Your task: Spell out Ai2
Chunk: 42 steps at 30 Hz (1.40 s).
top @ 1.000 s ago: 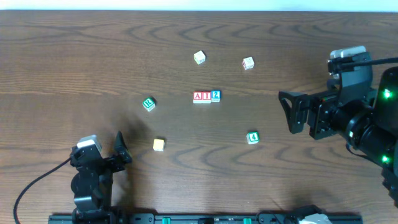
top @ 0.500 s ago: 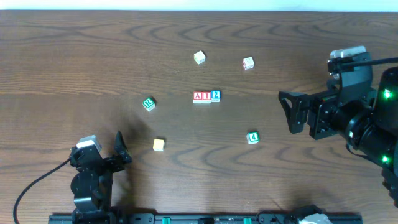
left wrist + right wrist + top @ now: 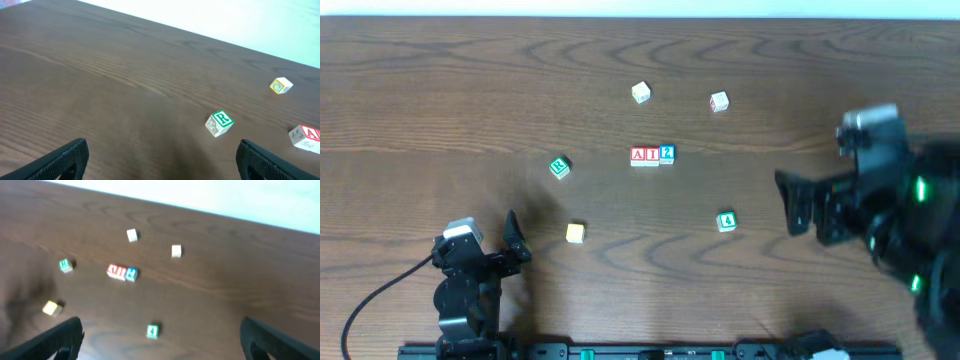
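Observation:
Three cubes stand side by side in a row at the table's middle: red-framed "A" [image 3: 639,154], red-framed "I" [image 3: 652,154], blue-framed "2" [image 3: 667,153]. The row also shows, blurred, in the right wrist view, red pair [image 3: 116,271] and blue cube [image 3: 131,273]. The "A" cube [image 3: 306,136] shows at the right edge of the left wrist view. My left gripper [image 3: 515,238] is open and empty at the front left. My right gripper [image 3: 792,195] is open and empty at the right, well away from the row.
A green "R" cube [image 3: 559,167] lies left of the row, a green cube [image 3: 726,221] front right, a yellow cube [image 3: 575,232] front left. Two pale cubes, one [image 3: 640,92] and another [image 3: 719,101], lie behind the row.
My right arm has shifted slightly toward the front and is blurred with motion. The cubes and the left arm have not moved.

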Tool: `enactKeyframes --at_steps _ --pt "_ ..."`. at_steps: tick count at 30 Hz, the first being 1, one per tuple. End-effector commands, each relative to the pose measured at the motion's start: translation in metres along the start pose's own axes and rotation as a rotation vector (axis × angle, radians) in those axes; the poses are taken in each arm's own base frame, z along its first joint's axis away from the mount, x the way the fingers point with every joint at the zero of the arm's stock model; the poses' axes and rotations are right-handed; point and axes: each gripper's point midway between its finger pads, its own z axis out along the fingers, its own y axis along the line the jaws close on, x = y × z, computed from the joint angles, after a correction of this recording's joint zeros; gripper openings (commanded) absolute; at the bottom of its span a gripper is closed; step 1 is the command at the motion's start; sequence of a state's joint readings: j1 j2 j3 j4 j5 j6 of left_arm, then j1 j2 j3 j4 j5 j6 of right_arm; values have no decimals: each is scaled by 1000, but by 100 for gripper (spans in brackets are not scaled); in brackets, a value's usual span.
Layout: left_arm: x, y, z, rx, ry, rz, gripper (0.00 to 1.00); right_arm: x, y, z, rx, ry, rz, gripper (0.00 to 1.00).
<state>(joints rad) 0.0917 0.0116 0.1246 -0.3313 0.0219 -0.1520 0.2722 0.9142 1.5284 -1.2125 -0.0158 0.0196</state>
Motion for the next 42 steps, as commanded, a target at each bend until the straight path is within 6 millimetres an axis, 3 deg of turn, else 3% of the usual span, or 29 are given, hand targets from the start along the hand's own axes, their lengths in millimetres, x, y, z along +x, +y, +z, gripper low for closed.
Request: enactKeyframes --at_steps 1,5,9,19,29,42 --pt "10 4 3 -13 19 17 95 41 -8 -14 37 -129 -23 99" --pt "10 4 3 -13 19 17 95 92 -11 7 44 -223 -7 99" --pt "10 4 3 -13 19 17 95 143 -16 42 61 -223 2 99" --pt "10 4 3 -13 19 17 95 209 -18 101 59 -167 15 99" --pt "10 4 3 -13 19 17 95 268 -16 140 40 -4 14 99" --pt "10 4 3 -13 19 17 95 265 -16 139 41 -15 14 99"
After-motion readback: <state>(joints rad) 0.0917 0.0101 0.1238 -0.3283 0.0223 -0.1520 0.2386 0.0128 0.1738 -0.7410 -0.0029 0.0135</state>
